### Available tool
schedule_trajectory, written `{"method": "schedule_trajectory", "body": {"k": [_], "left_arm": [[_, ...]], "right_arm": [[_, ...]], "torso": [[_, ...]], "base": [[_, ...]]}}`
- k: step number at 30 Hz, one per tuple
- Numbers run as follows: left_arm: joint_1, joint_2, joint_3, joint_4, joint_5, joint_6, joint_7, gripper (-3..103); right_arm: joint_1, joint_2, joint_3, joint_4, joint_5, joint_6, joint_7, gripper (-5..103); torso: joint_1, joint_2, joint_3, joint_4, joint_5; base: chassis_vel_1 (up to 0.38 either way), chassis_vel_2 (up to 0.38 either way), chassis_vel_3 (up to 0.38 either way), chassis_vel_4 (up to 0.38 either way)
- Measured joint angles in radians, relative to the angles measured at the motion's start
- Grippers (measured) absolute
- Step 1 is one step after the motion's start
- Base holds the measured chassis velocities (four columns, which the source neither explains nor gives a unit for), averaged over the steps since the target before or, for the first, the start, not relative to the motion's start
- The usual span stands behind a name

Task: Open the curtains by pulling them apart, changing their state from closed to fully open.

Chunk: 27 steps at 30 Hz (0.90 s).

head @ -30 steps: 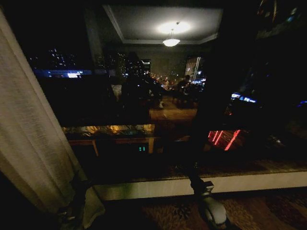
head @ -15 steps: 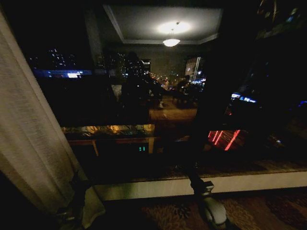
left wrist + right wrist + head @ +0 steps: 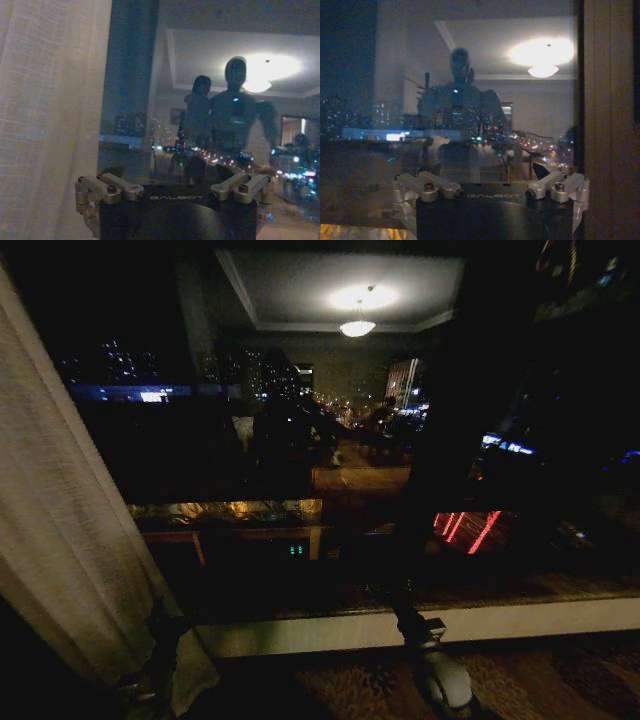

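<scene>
Jaws of left gripper [image 3: 160,625] beside pleated, loosely woven sheer curtains [image 3: 55,510].

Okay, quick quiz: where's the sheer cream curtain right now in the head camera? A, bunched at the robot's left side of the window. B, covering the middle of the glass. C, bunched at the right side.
A: the curtain hangs at the left edge, by the left gripper, leaving the window bare.

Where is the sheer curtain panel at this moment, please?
In the head view the curtain hangs gathered at the far left of the dark window, with the left gripper beside its lower edge.
</scene>
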Motion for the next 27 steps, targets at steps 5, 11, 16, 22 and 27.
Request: {"method": "schedule_trajectory", "body": {"k": [5, 11, 16, 22, 27], "left_arm": [[0.0, 0.0, 0.0, 0.0, 0.0, 0.0, 0.0, 100], [0.0, 0.0, 0.0, 0.001, 0.0, 0.0, 0.0, 100], [0.0, 0.0, 0.0, 0.001, 0.0, 0.0, 0.0, 100], [0.0, 0.0, 0.0, 0.001, 0.0, 0.0, 0.0, 100], [0.0, 0.0, 0.0, 0.001, 0.0, 0.0, 0.0, 100]], "right_arm": [[0.0, 0.0, 0.0, 0.0, 0.0, 0.0, 0.0, 100], [0.0, 0.0, 0.0, 0.0, 0.0, 0.0, 0.0, 100], [0.0, 0.0, 0.0, 0.0, 0.0, 0.0, 0.0, 100], [0.0, 0.0, 0.0, 0.0, 0.0, 0.0, 0.0, 100], [0.0, 0.0, 0.0, 0.0, 0.0, 0.0, 0.0, 100]], "torso": [[0.0, 0.0, 0.0, 0.0, 0.0], [0.0, 0.0, 0.0, -0.0002, 0.0], [0.0, 0.0, 0.0, -0.0001, 0.0], [0.0, 0.0, 0.0, -0.0001, 0.0], [0.0, 0.0, 0.0, -0.0001, 0.0001]], "base": [[-0.101, -0.175, 0.084, 0.163], [-0.17, -0.27, 0.183, 0.272], [-0.266, -0.288, 0.268, 0.313], [-0.334, -0.303, 0.342, 0.322], [-0.372, -0.349, 0.364, 0.335]]}}
